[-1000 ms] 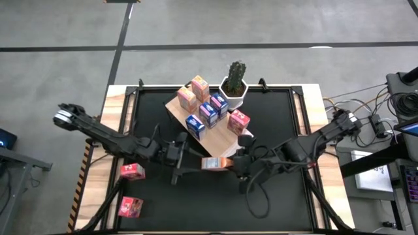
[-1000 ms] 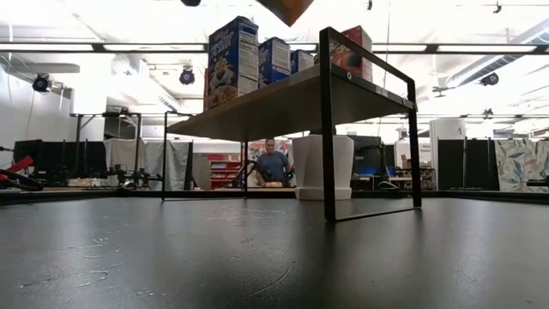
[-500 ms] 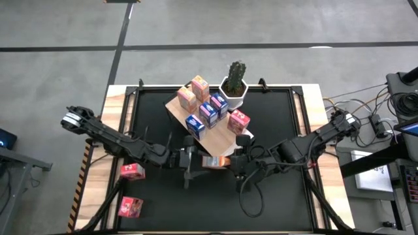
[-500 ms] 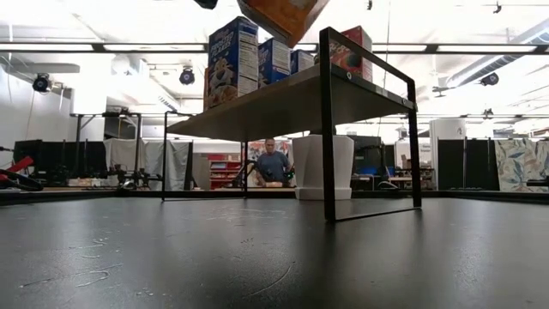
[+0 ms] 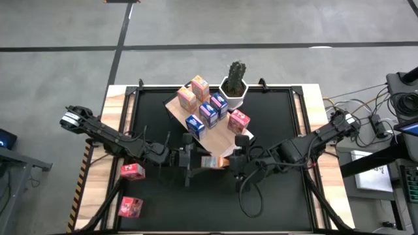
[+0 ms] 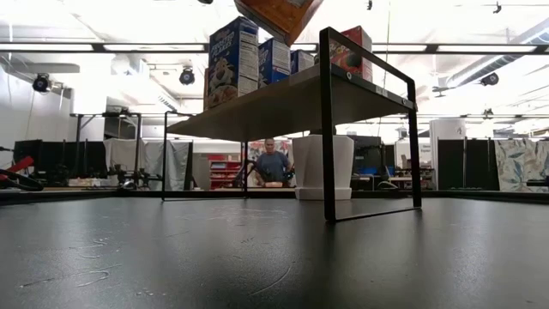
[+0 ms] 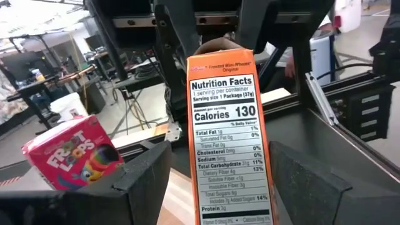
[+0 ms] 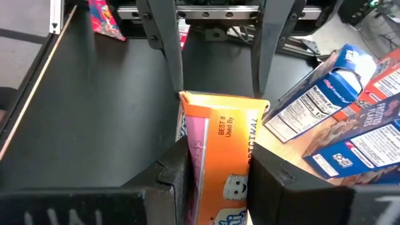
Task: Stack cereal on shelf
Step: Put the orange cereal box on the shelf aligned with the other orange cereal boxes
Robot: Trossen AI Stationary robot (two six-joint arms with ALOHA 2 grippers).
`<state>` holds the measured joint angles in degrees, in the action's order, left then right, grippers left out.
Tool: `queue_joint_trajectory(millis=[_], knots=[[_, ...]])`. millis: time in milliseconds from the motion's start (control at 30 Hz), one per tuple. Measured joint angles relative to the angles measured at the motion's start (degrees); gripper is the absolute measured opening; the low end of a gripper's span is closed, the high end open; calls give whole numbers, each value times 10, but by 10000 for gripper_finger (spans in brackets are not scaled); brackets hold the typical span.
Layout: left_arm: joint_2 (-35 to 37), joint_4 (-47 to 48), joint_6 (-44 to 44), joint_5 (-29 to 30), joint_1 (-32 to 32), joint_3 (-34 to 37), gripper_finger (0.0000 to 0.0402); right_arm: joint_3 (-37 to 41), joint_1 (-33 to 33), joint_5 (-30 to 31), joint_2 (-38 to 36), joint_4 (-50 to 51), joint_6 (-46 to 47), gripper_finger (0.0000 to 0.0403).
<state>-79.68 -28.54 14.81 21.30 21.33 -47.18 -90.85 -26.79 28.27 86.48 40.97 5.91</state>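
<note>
right gripper (image 8: pixel 215 172): it is clenched on the orange cereal box (image 8: pixel 220 150), one finger on each broad side. The box hangs in the air, above the near edge of the shelf (image 5: pixel 225 138), not yet resting on it.
left gripper (image 7: pixel 215 181): its fingers stand wide apart, one on each side of the same orange box, and I see a gap on both sides, so it is released and holds nothing.
risk at the box: the box is carried by one gripper only. If the grip is loose or off centre, I think the box can turn or slip down and fall on the black table (image 5: pixel 274 196).
risk at the left fingers: they are very near the box. If this arm moves sideways, a finger can push the box and twist it in the grip.
risk on the shelf: the blue boxes (image 5: pixel 208 113), the pink box (image 5: pixel 239 121) and the two boxes at the back (image 5: pixel 193 92) stand close together. A tilted or too quick placing can knock them over, or the new box can tip off the edge.
farther away: the white pot with the cactus (image 5: pixel 234 85) stands beside the far corner of the shelf. Two pink boxes (image 5: pixel 131 189) still lie at the left edge of the table, well apart from the shelf.
change from the earlier picture: the left gripper has come in from the left, up to the box, and has opened a little more. The box now shows lower in the level view.
</note>
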Motion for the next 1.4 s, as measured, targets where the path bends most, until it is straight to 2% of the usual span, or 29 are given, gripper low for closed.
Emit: queue_joint_trajectory(millis=[333,533,733,1033,1267,1400], knots=[[-16,5,-3,-11,-1,0,242,0,1,-1,0,-5,0,107],[-16,4,-3,-13,-1,0,205,0,1,1,0,-10,0,113],[-17,4,-3,-13,-1,0,170,0,1,2,0,-11,0,153],[-15,2,-3,-12,3,1,171,-14,-3,2,-24,-15,-25,209],[1,-8,25,-13,33,1,171,-6,-11,2,-77,-15,-47,215],[16,-26,52,-13,55,5,171,28,-11,2,-100,-43,-60,215]])
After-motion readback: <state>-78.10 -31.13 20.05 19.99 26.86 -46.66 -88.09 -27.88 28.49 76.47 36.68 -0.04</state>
